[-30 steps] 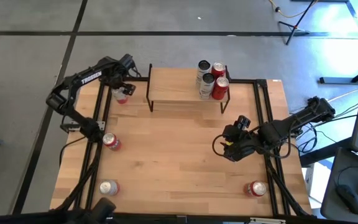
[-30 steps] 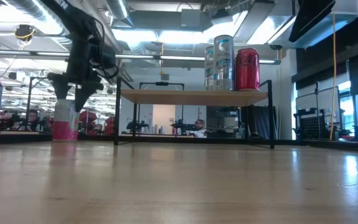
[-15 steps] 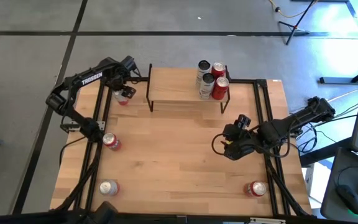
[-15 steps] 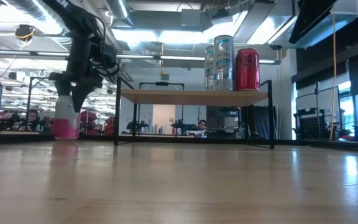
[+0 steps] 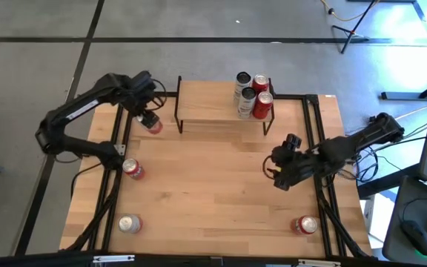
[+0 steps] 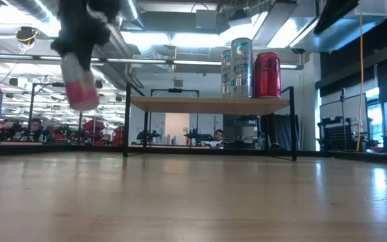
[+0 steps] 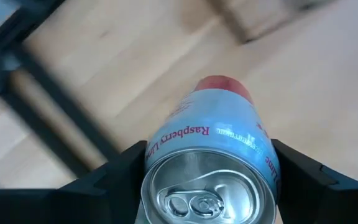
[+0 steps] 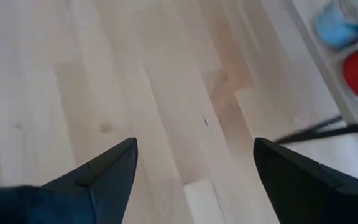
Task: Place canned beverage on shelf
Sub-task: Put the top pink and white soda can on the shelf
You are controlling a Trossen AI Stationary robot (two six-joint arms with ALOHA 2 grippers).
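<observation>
We see the left tool [image 5: 149, 119] clenched around a pink-and-silver can [image 7: 211, 163], holding it in the air above the tabletop [image 5: 206, 200], just beside the left end of the shelf [image 5: 210, 110]. Four cans [image 5: 253, 95] stand clustered at the shelf's right end. The right tool [image 5: 278, 175] hovers over the tabletop's right side, its fingers [image 8: 98, 174] spread apart and holding nothing.
</observation>
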